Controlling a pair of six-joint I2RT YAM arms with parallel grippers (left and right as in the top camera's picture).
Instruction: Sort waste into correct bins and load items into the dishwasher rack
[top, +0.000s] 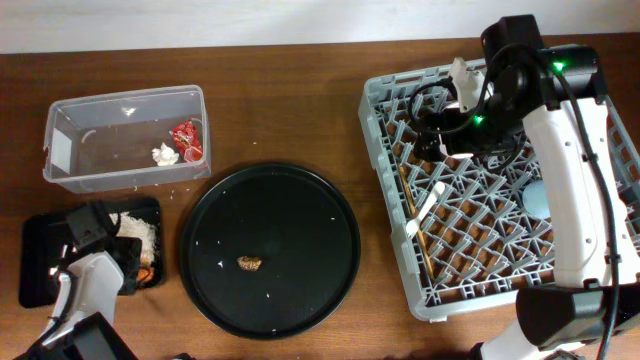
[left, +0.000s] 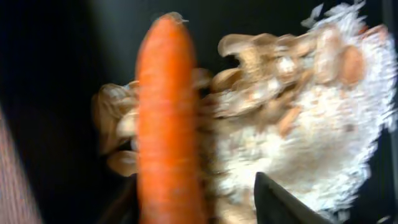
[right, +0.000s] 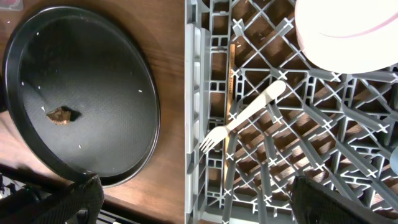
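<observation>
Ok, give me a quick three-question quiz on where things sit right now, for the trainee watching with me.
1. True or false: the red wrapper lies inside the clear tub.
2. Which item sits on the round black tray? A) a spoon B) a brown lump C) a banana peel
3. Fill in: the white fork lies in the grey ____.

Key: 1 true; 2 B; 3 rack.
</observation>
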